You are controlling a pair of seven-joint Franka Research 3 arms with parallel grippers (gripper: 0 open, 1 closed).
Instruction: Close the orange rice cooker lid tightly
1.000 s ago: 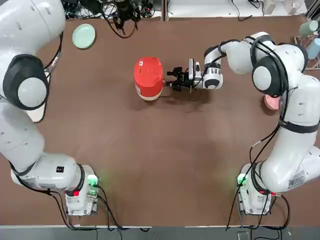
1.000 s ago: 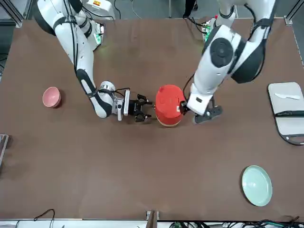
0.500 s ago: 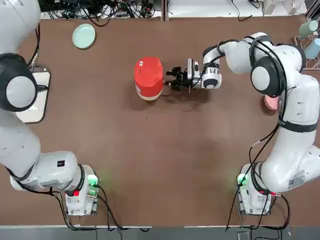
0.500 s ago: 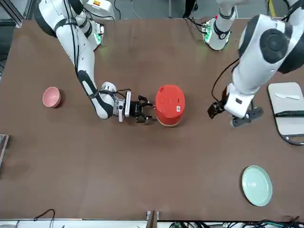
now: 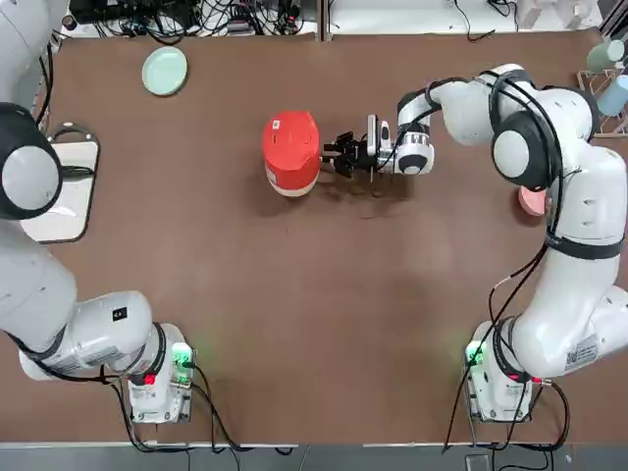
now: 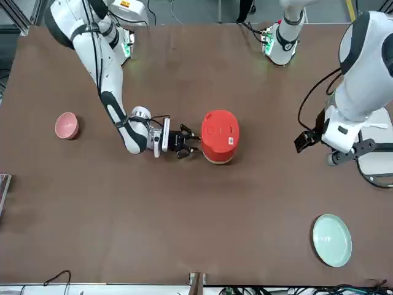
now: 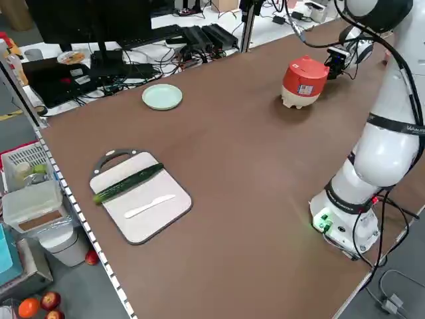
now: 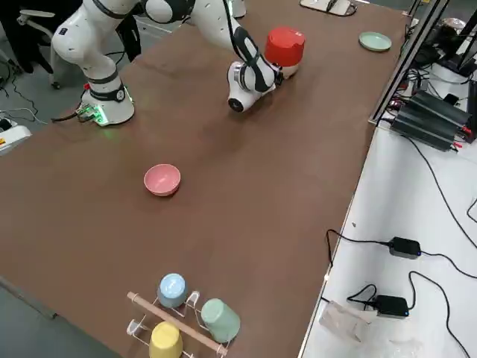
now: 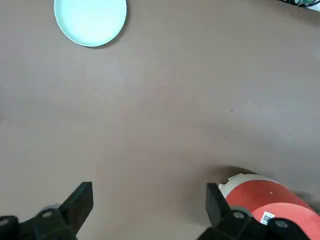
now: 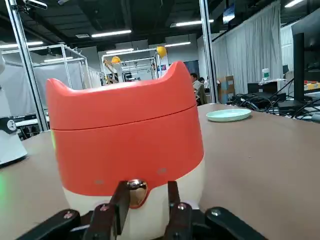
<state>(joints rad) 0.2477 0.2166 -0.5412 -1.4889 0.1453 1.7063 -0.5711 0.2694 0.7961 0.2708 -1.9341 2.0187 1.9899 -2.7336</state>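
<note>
The orange rice cooker (image 5: pixel 291 154) stands at mid-table, and its lid (image 10: pixel 120 102) is down on the body with only a thin seam showing. My right gripper (image 5: pixel 332 155) lies low at the cooker's right side. Its fingers are partly closed, with the tips at the small silver button (image 10: pixel 135 186) on the cooker's front. Whether they pinch the button I cannot tell. My left gripper (image 9: pixel 149 202) is open and holds nothing. It hangs well off to the robot's left of the cooker (image 9: pixel 260 200), near the cutting board.
A pale green plate (image 5: pixel 164 71) lies at the far left. A cutting board (image 7: pixel 141 196) with a cucumber and a knife sits at the left edge. A pink bowl (image 6: pixel 66 125) rests on the right side, behind the right arm. A cup rack (image 8: pixel 182 309) stands beyond it.
My left arm has pulled away from the cooker toward the left side of the table. My right gripper has edged up to the cooker and its fingers have partly closed.
</note>
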